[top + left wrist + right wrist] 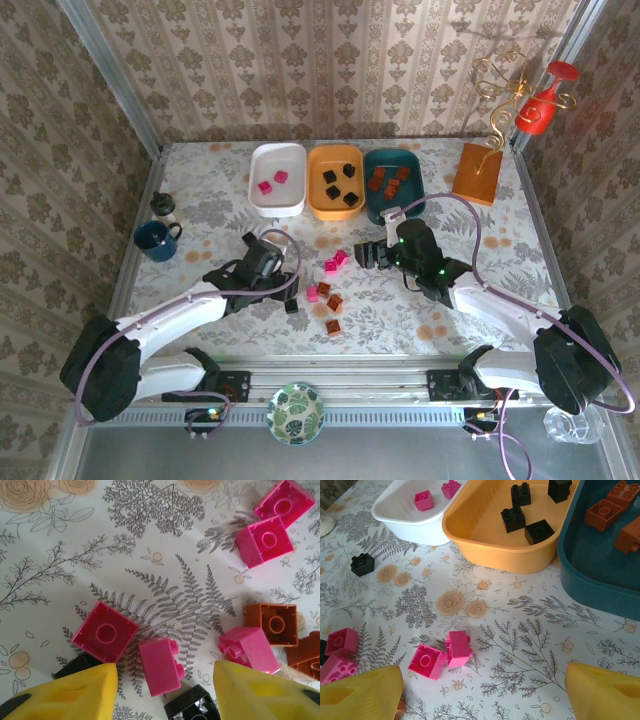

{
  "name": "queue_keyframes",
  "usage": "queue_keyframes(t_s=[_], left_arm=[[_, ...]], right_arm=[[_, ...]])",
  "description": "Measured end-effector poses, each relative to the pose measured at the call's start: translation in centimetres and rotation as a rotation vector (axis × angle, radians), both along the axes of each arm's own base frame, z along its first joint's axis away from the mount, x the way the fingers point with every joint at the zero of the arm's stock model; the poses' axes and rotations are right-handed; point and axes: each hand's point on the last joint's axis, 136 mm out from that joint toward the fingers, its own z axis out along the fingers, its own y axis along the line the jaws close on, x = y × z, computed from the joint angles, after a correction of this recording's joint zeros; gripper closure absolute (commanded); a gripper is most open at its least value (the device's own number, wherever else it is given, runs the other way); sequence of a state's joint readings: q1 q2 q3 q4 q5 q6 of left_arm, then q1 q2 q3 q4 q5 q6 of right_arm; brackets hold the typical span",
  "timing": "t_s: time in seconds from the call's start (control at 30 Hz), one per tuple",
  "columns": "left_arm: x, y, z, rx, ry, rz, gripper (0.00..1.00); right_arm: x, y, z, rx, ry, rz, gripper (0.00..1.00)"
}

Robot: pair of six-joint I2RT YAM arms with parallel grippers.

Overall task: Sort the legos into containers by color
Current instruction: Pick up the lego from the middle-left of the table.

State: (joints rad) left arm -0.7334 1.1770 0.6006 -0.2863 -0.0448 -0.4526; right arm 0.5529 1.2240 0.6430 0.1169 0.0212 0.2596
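my left claw (164, 671) hangs released over the worktop (75, 580), a pink block (159, 662) lying between its fingers (75, 695) untouched. my right claw (482, 672) gapes empty before the orange tray (485, 555).

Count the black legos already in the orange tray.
4 in the orange tray: a black lego far left, others far right, near left, near right. None appears hidden.

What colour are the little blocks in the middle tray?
Black blocks, in the orange tray; clearest in the right wrist view.
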Motion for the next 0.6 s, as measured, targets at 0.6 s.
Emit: queue_keyframes(t_s=[0.6], left_arm=[[-0.1,-0.2,-2.9,0.055,0.096,0.017,0.62]], right_arm=[[0.2,-0.2,-0.1,-0.008,-0.003,-0.014,0.14]])
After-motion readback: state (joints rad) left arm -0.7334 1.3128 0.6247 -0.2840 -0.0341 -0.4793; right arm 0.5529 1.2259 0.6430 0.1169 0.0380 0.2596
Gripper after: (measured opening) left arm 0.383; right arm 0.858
